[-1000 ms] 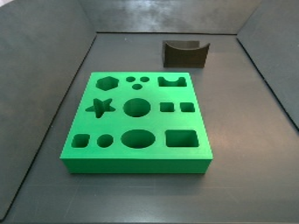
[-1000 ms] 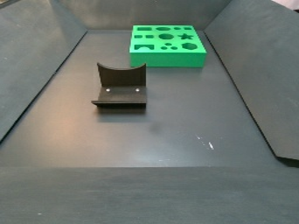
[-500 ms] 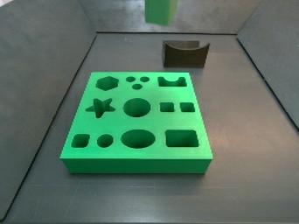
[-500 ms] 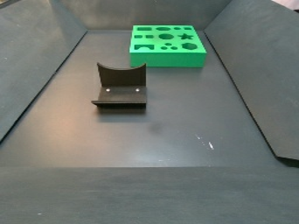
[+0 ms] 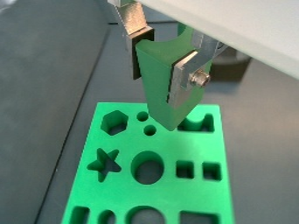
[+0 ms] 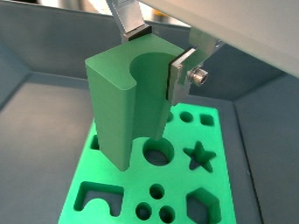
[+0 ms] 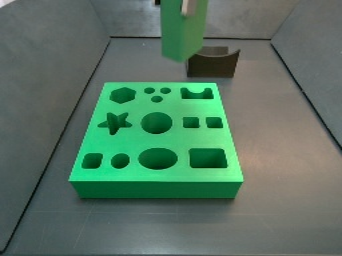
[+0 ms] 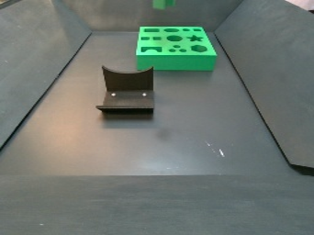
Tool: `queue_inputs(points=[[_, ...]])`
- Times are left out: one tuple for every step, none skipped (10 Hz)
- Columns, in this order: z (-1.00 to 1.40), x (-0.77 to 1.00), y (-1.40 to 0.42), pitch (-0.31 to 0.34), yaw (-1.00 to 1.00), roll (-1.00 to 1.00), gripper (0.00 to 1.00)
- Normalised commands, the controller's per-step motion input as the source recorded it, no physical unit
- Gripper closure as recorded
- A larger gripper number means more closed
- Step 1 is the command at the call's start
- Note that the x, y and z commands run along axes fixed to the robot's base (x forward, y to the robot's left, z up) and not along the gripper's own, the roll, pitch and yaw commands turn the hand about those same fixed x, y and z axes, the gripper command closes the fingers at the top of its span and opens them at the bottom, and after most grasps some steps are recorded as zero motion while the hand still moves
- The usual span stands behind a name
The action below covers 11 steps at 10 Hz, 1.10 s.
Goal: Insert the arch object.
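My gripper [image 5: 162, 54] is shut on a tall green arch piece [image 5: 166, 83], seen in both wrist views [image 6: 126, 105], and holds it upright in the air above the far end of the green shape board [image 7: 158, 135]. In a side view the piece [image 7: 181, 32] hangs over the board's back edge, near the arch-shaped hole [image 7: 199, 93]. That hole also shows in a wrist view [image 6: 100, 199]. In a side view only the piece's lower end [image 8: 162, 5] shows above the board [image 8: 177, 48].
The dark fixture [image 8: 124, 92] stands on the grey floor, apart from the board; it also shows in a side view [image 7: 213, 63] behind the held piece. Dark sloping walls enclose the floor. The board has several other cut-outs: star, hexagon, circles, squares.
The gripper with the arch piece has come down into view from above; a second ago it was out of frame, half a second ago only its lower end showed.
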Motion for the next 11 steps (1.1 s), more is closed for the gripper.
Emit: queue_inputs(points=[[-0.34,0.00,0.00,0.103,-0.85,-0.17,1.00],[-0.21,0.00,-0.05,0.000,-0.84,-0.19,1.00],[-0.17,0.00,-0.05,0.000,-0.84,-0.20,1.00],[-0.30,0.12,0.00,0.000,-0.68,-0.33,1.00],[-0.36,0.04,0.46,0.000,-0.21,-0.40,1.00],[-0.40,0.11,0.78,0.004,0.00,-0.39,1.00],[-0.34,0.20,0.83,0.013,0.00,-0.30,1.00],[-0.26,0.34,0.71,0.027,-0.02,-0.23,1.00],[-0.16,0.31,0.06,0.000,-0.80,-0.11,1.00],[-0.07,0.02,0.00,0.000,-0.99,-0.04,1.00],[0.00,0.00,0.00,0.000,-1.00,0.00,1.00]])
